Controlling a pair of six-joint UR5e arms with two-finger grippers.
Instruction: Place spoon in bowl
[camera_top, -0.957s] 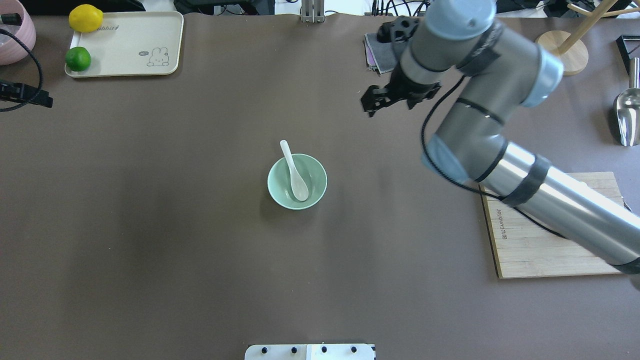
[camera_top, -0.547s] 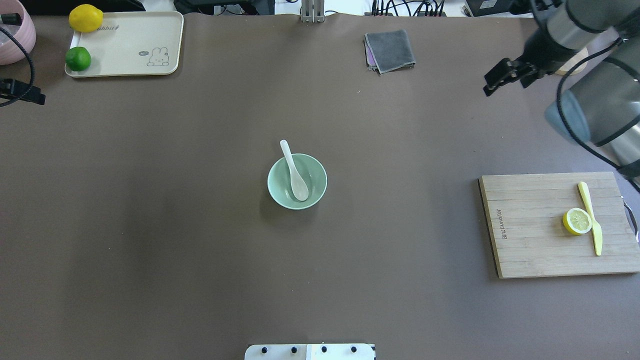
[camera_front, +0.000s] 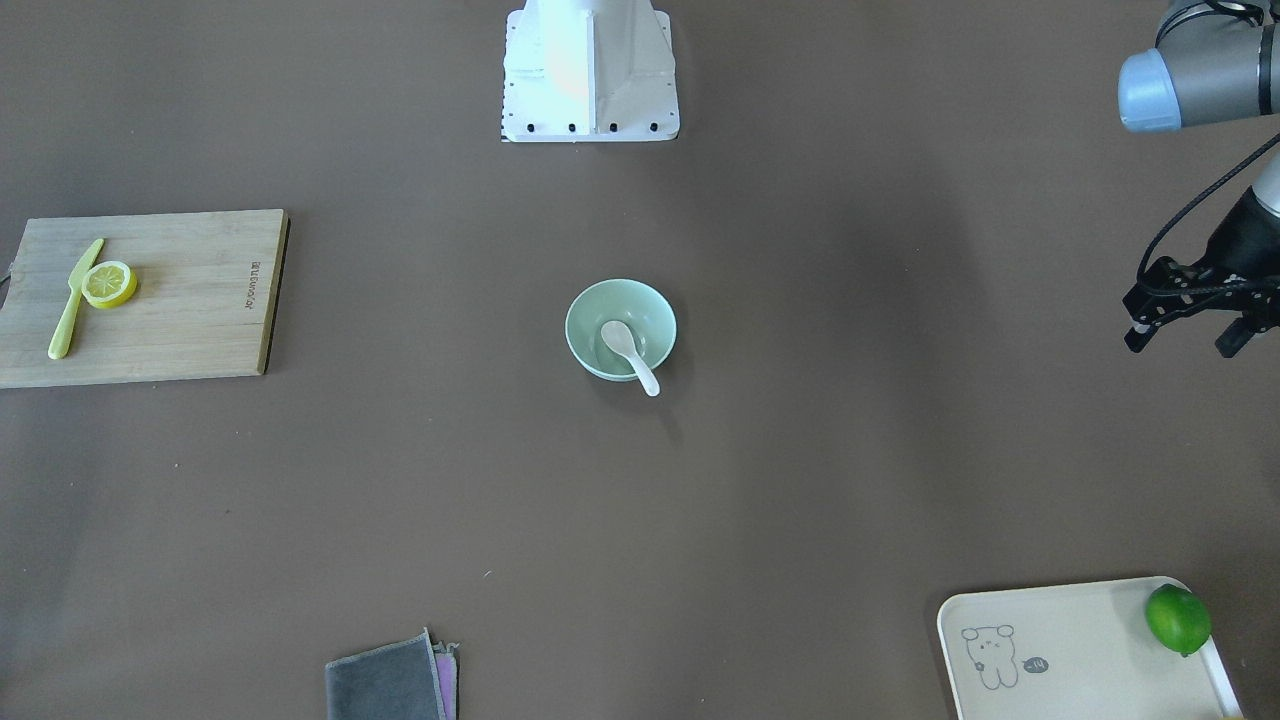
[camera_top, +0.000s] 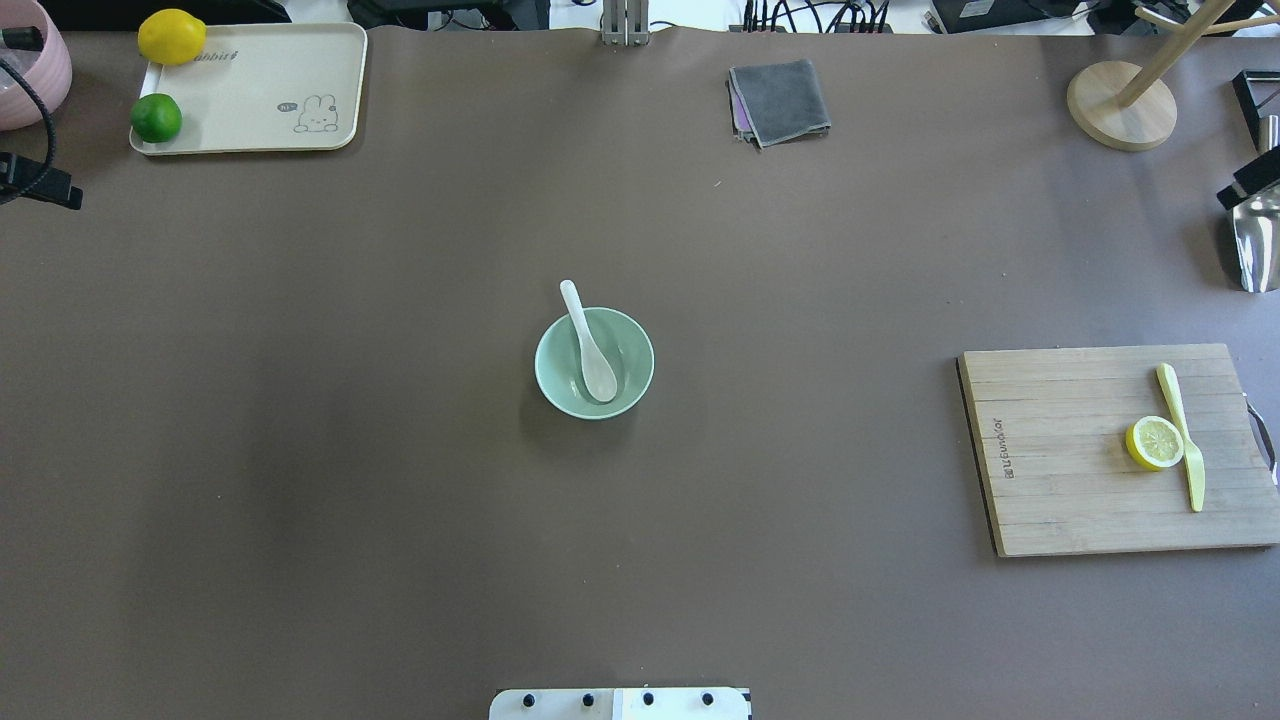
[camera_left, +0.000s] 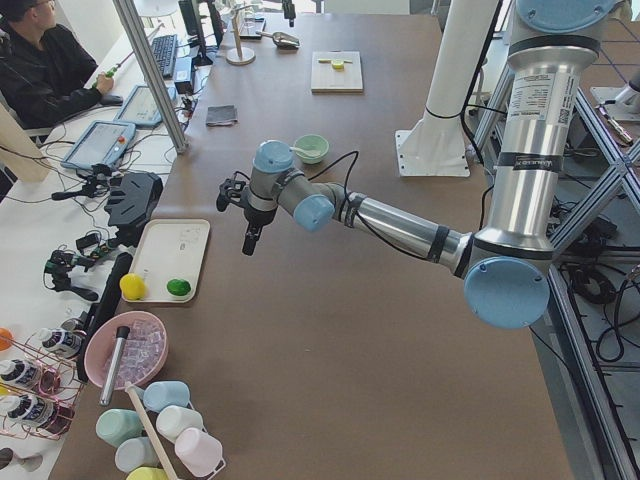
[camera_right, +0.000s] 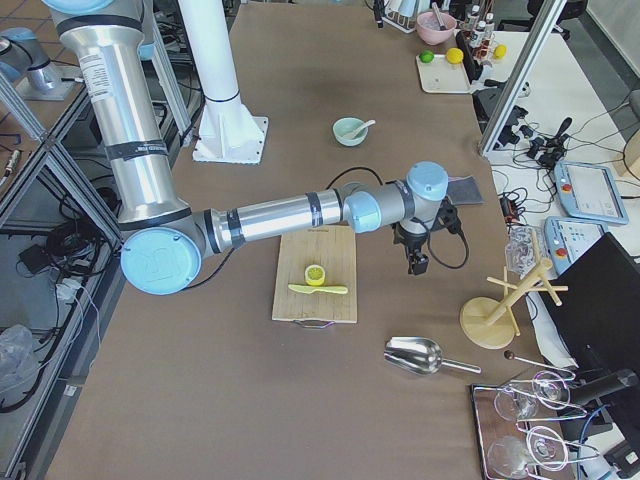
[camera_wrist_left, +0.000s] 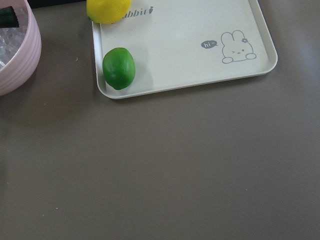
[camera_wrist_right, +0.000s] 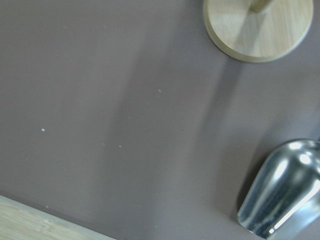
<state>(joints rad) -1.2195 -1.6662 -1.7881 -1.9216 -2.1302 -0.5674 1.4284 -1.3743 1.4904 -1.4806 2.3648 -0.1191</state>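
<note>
The mint-green bowl (camera_top: 622, 384) stands at the table's middle. The white spoon (camera_top: 588, 345) lies in it, scoop at the bottom, handle leaning over the far rim. Both also show in the front view: the bowl (camera_front: 592, 312) and the spoon (camera_front: 628, 352). My left gripper (camera_front: 1185, 340) is open and empty, far off by the table's left end near the tray, only its edge showing in the overhead view (camera_top: 45, 188). My right gripper (camera_right: 415, 262) hangs over the table's right end, far from the bowl; only a black tip shows overhead (camera_top: 1247, 185), and it is open.
A wooden cutting board (camera_top: 1060, 450) at the right holds a lemon half (camera_top: 1154, 442) and a yellow knife (camera_top: 1185, 440). A grey cloth (camera_top: 780, 100), a wooden stand (camera_top: 1120, 105), a metal scoop (camera_top: 1255, 240), and a cream tray (camera_top: 270, 90) with a lime and a lemon lie at the far side.
My right arm has swung away from the table's middle to the right and almost out of the overhead view, uncovering the cutting board. The spoon and bowl have not moved.
</note>
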